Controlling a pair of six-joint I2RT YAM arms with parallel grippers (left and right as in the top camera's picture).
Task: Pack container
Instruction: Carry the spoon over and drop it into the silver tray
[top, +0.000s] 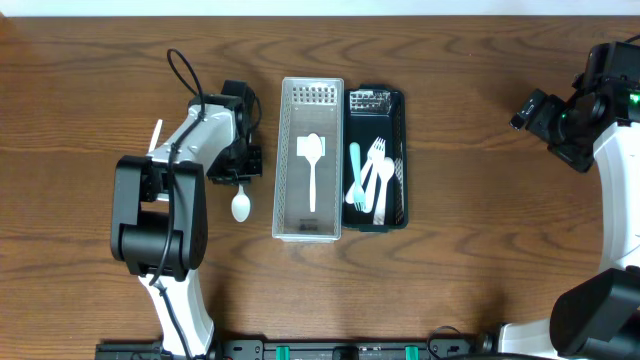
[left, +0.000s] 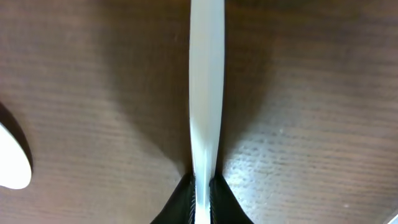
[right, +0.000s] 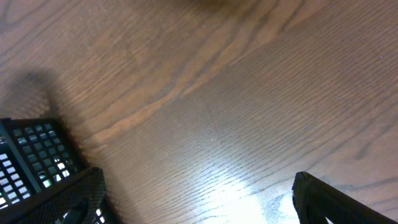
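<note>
Left end effector (left: 200, 198) clamped on a white plastic spoon (top: 240, 203): in the left wrist view the fingers pinch the handle tight, with the handle running straight up the frame. Overhead shows the spoon bowl sticking out toward the near table (top: 450, 280) edge, just left of the clear container (top: 309, 229). That container holds one white spoon (top: 312, 165). Touching its right side, a dark tray (top: 402, 130) carries a teal utensil (top: 355, 165) plus white forks (top: 378, 175). Right end effector (right: 199, 199) sits far right, well apart from both bins, fingers spread apart, holding nothing, over bare table.
</note>
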